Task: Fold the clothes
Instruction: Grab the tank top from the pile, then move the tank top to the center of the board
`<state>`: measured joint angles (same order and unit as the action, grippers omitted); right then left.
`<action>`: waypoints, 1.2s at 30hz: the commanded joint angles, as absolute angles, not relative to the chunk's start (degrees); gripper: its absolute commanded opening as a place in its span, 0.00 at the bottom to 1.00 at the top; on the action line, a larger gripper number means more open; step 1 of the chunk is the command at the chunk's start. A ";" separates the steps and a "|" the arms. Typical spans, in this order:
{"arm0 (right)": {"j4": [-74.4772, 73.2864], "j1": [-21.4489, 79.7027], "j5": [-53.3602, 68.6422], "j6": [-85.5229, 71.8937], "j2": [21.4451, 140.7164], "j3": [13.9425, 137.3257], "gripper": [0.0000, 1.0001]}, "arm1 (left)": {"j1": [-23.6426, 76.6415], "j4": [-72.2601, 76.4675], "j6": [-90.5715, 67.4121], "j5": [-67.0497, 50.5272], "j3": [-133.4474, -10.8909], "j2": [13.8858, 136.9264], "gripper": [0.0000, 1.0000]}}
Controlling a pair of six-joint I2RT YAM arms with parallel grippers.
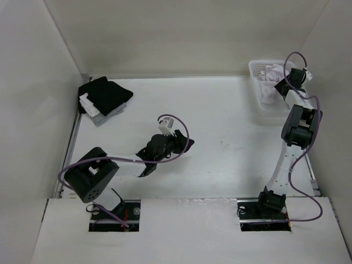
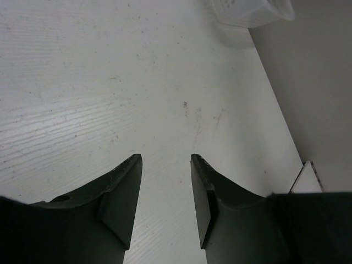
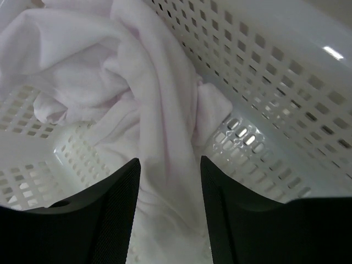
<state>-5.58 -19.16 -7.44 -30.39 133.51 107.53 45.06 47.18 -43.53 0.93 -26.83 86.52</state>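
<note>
The clothes (image 1: 269, 82) are a crumpled white garment lying in the white mesh basket (image 1: 256, 69) at the far right. My right gripper (image 1: 283, 87) reaches down into that basket. In the right wrist view its jaws stand apart, and the right gripper (image 3: 169, 162) is open. A fold of the clothes (image 3: 154, 82) runs between the fingers without being pinched, next to the basket wall (image 3: 275, 82). My left gripper (image 1: 187, 144) hovers over the middle of the table. The left gripper (image 2: 165, 159) is open with only bare table between its fingers.
A black cloth bundle (image 1: 104, 96) with grey and white pieces lies at the far left of the table. White walls enclose the table on the left, back and right. The basket (image 2: 247, 11) shows at the top of the left wrist view.
</note>
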 commanded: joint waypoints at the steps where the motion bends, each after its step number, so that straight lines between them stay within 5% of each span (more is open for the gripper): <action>1: -9.57 -18.85 -6.50 -29.18 136.66 115.39 0.45 | 44.08 52.20 -45.00 -1.23 -26.19 86.57 0.39; 9: -14.85 -19.56 -5.45 -30.94 141.06 122.95 0.39 | 42.49 53.26 -46.14 -1.85 -25.75 87.28 0.39; 11: -15.47 -19.73 -4.57 -31.37 141.68 123.84 0.19 | 42.41 53.26 -46.14 -1.93 -25.75 87.28 0.39; 15: -10.84 -20.08 -2.12 -33.22 138.71 119.12 0.00 | 42.32 53.26 -45.79 -1.85 -25.84 87.45 0.39; 26: 18.18 -14.03 -0.09 -37.18 94.26 82.20 0.00 | 41.62 53.26 -45.00 -1.14 -25.93 85.79 0.39; 36: 12.58 16.26 -0.18 -34.45 52.24 64.70 0.00 | 35.39 43.19 -46.40 2.54 -21.19 63.60 0.39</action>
